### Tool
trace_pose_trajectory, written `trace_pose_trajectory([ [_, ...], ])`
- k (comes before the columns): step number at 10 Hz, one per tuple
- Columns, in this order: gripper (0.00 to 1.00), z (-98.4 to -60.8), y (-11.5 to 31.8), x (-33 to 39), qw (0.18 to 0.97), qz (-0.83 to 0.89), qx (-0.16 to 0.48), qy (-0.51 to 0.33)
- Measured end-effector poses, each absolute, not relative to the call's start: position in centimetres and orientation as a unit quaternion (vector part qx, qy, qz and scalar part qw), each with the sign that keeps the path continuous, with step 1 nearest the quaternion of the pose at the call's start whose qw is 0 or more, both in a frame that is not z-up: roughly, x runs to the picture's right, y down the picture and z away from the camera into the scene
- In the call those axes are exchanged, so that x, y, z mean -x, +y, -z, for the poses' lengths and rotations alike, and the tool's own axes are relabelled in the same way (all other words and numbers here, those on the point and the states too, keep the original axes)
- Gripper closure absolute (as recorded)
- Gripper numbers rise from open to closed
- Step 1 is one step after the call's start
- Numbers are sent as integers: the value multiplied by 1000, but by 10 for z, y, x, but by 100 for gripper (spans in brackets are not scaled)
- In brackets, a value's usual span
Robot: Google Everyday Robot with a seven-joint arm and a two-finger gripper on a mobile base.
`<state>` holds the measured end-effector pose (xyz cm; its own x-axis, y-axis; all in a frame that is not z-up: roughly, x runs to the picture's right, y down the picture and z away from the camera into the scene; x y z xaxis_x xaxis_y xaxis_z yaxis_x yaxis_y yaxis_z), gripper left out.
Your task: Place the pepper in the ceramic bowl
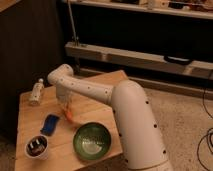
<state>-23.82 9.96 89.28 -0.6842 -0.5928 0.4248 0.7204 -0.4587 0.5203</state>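
Note:
The pepper [69, 115] is a small orange tapered vegetable lying on the wooden table [95, 107], just up and left of the ceramic bowl. The ceramic bowl [92, 141] is wide, glossy green with a paler centre, and stands near the table's front edge with nothing in it. My gripper [65, 106] hangs down from the white arm's bend and sits right over the pepper's upper end, at or touching it. The gripper's tip is blurred.
A blue sponge-like block [50, 124] lies left of the pepper. A small white cup [37, 146] with dark contents stands at the front left. A small pale bottle [36, 92] stands at the table's far left. Dark shelving runs behind the table.

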Motion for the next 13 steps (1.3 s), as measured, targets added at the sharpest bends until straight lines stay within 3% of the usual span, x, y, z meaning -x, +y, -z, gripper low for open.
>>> trace_pose_trajectory([
  [1, 85, -893, 99, 236, 387, 849, 91, -347],
  [3, 61, -893, 98, 235, 388, 850, 91, -345],
  [7, 24, -893, 97, 235, 388, 850, 90, -345],
  [8, 20, -893, 97, 235, 388, 850, 90, -345],
  [13, 20, -868, 73, 221, 408, 846, 49, -339],
])
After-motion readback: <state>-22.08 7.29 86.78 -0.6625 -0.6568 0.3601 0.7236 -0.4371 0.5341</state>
